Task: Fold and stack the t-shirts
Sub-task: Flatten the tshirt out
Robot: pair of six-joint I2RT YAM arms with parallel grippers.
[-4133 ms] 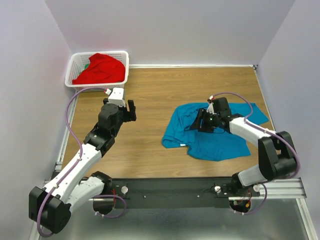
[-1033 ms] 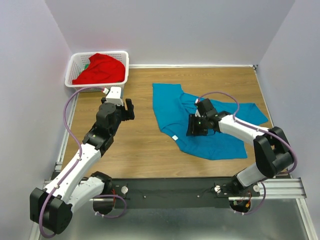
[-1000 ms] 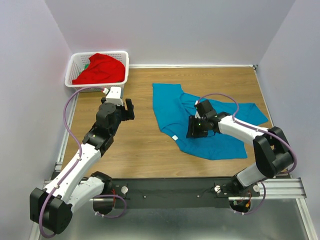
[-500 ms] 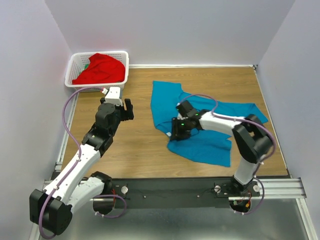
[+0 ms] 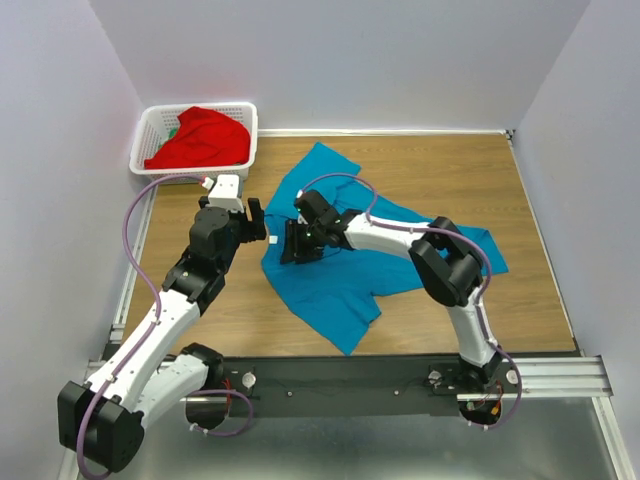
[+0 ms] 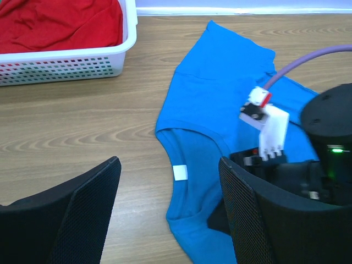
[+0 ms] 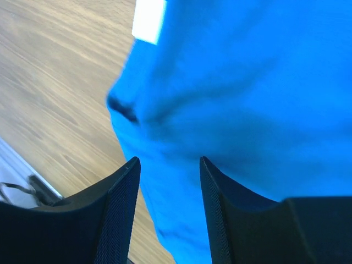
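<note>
The teal-blue t-shirt (image 5: 335, 280) at the centre of the frame has a small white tag (image 6: 180, 172) at its collar. At upper left, the red t-shirt (image 5: 200, 135) lies in a white lattice basket (image 5: 150, 125). The table (image 5: 450, 170) is brown wood grain. The arms (image 5: 160, 320) are white and black, with purple cables (image 6: 313, 58).
</note>
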